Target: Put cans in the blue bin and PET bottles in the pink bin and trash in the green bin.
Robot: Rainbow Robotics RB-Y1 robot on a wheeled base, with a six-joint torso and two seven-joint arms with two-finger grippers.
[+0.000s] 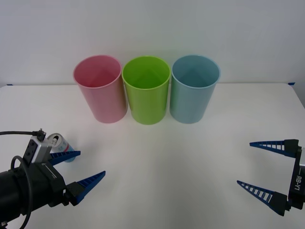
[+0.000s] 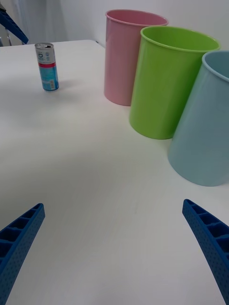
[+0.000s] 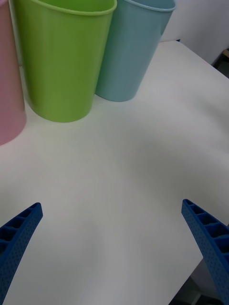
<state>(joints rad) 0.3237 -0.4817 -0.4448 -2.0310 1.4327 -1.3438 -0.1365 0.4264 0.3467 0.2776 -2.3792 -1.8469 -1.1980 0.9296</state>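
At the table's (image 1: 157, 157) near left corner, the left gripper (image 1: 81, 171) hangs with fingers spread wide and empty, the drink can (image 1: 59, 145) upright just behind it, partly hidden. Along the far edge stand the pink bin (image 1: 99, 89), green bin (image 1: 146, 90) and blue bin (image 1: 194, 89), touching side by side. The right gripper (image 1: 259, 167) waits wide open near the right edge. The can looks ungrasped; next, straddle it, close, and carry it past two bins to blue.

A white table (image 1: 157, 157) is stretching out under everything, its far edge meeting a plain white wall (image 1: 152, 28). A black cable (image 1: 14, 133) is trailing across the table's left side.
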